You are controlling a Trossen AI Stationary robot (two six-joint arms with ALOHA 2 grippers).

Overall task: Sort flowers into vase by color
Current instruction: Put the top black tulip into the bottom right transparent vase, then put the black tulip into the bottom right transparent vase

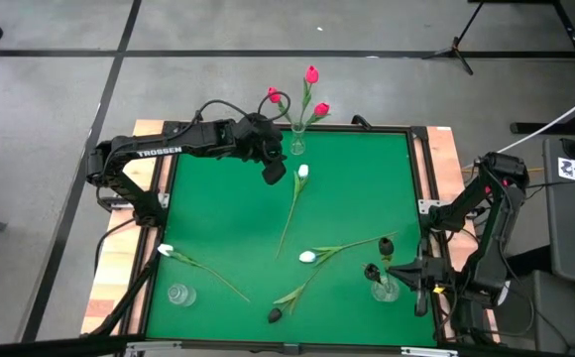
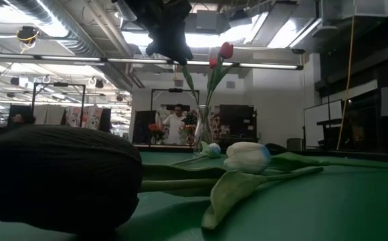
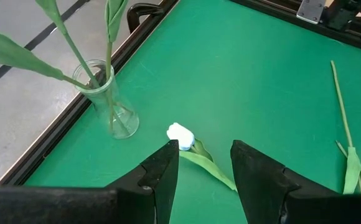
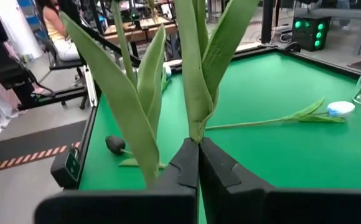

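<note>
My two arms are black and jointed; the left arm (image 1: 159,151) carries white "TROSSEN" lettering on its upper link, with dark cables looping off near the wrist. The left pincer (image 3: 204,174) has broad, matte black fingers. The right arm (image 1: 486,213) seems cabled too.

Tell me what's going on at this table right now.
Two arms are sorting artificial tulips into vases by color. The far vase already holds three pink-red tulips. The left gripper hangs part open, high over the table near a white tulip lying beside that vase. The right gripper is shut on the stem of a black tulip at the near-right vase. Other white and black tulips lie loose on the green mat.
</note>
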